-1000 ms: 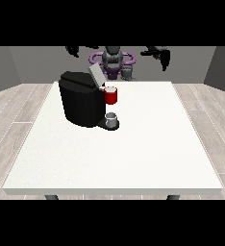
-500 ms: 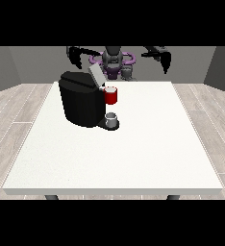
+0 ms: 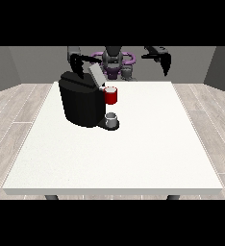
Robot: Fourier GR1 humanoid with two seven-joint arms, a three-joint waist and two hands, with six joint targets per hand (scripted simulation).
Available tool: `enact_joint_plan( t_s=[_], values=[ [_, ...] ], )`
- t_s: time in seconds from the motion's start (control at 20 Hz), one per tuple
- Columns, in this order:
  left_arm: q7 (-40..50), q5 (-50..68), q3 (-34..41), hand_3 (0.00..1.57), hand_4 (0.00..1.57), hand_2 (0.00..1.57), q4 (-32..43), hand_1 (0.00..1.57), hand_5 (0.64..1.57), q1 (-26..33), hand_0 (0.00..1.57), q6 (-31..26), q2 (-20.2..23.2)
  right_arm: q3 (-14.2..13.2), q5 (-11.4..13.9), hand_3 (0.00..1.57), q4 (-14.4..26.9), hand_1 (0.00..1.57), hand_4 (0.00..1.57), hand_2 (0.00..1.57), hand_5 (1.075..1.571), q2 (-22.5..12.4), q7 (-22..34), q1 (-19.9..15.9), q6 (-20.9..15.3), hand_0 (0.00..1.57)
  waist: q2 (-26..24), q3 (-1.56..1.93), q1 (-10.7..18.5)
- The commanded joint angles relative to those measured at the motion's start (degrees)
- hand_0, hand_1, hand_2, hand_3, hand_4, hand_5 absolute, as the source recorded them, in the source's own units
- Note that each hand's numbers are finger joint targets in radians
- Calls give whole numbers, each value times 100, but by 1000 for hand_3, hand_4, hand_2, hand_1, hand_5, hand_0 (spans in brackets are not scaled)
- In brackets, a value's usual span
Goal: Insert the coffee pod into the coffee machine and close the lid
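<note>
Hovering over the far edge of the tabletop [image 3: 148, 158], at eleven o'clock from its middle, just behind the black coffee machine [image 3: 81, 103]: the hand at the view's left [image 3: 76, 64]; hanging well apart at one o'clock: the hand at the view's right [image 3: 165, 63]; wide or narrow impossible to tell for either. Standing tilted up and open on the machine's top: the grey lid [image 3: 95, 76]. Sitting at four o'clock of the machine body, on its low base: a small grey thing [image 3: 112, 117], not plainly telling as the pod, so not naming it so. Showing just above that, at two o'clock of the body: a red thing at the machine [image 3: 111, 95]. Risking, by judgement, a knock against the raised lid when reaching past it from behind, shutting it before anything is loaded; risking also nudging the machine itself across the smooth surface. Lying broad, white and matte under everything; beyond it, running pale wood-plank floor [image 3: 18, 110] and plain grey walls [image 3: 8, 65].
</note>
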Motion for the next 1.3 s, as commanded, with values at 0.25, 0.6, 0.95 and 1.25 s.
enact_joint_plan(
  t_s=[0.25,0.6,0.95,1.25],
  values=[
    [47,-63,-174,0,0,0,-154,0,1571,128,0,382,-4,259,318,0,365,0,0,0,1571,207,97,-470,-61,0,82,4,-144],
    [-456,18,-205,0,0,0,-139,0,1571,-37,0,284,74,-138,275,0,887,0,0,0,1571,-10,-179,-1144,-154,0,631,4,127],
    [184,48,-266,0,24,0,-326,0,1571,-165,0,512,135,-18,391,0,1120,0,0,0,1571,-33,-306,-1164,61,0,443,5,113],
    [-72,190,-55,0,148,0,54,0,1571,68,0,260,451,297,585,0,917,0,114,0,1571,271,-73,-1103,-84,0,234,4,25]
  ],
)
